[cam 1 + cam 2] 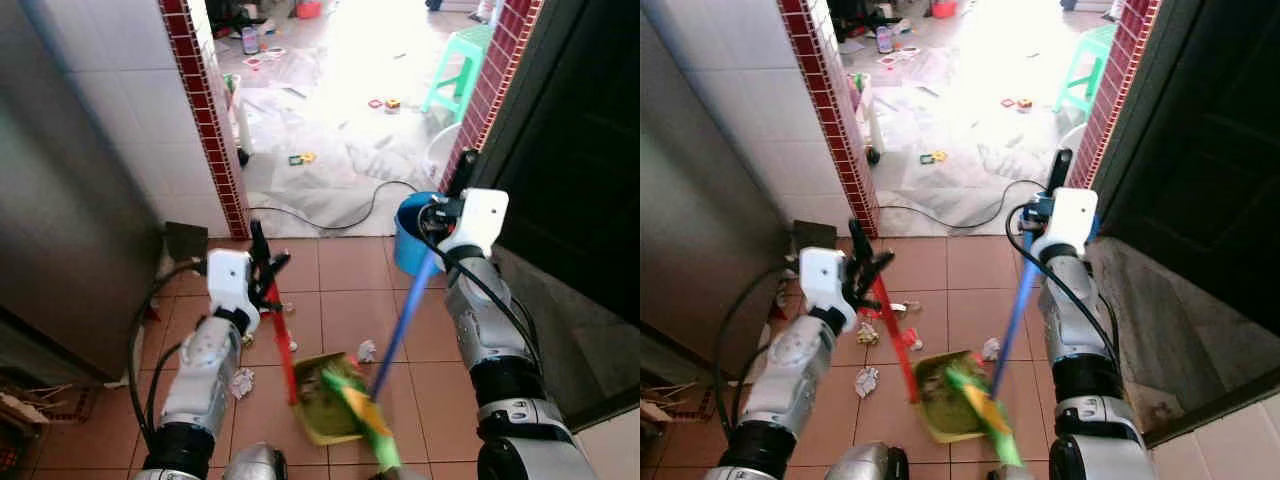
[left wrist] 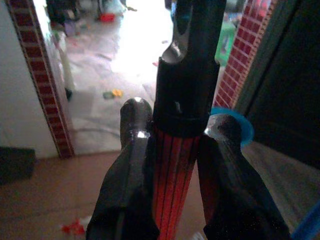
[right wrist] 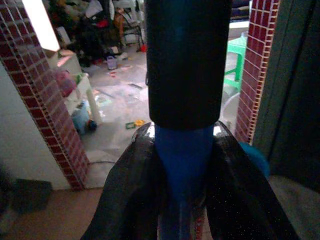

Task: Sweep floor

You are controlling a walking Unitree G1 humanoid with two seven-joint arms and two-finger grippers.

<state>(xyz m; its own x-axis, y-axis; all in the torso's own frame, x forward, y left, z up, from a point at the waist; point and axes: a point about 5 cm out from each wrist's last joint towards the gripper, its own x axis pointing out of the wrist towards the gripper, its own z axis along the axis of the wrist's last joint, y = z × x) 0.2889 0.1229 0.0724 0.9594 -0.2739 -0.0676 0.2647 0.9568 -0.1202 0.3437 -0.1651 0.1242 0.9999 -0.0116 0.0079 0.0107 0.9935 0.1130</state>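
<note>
left end effector [image 1: 262, 262] is clenched on the red dustpan handle [image 1: 280, 335], right end effector [image 1: 447, 205] on the blue broom [image 1: 400, 330]; green dustpan [image 1: 322, 405] sits on the tiles. next, brush the crumpled paper [image 1: 366, 351] in.

Bright light comes from the far room past the doorway, and the pale floor [image 1: 340, 60] there is so white with glare that parts wash out. The tiled floor [image 1: 345, 290] close by is dimmer and looks reddish. The metal wall [image 1: 60, 200] and the dark door [image 1: 590, 150] sit in shade. The broom head [image 1: 362, 412] is blurry. In both wrist views the black fingers [image 2: 127, 170] are dark, close and soft, and the handle tops look fuzzy.
</note>
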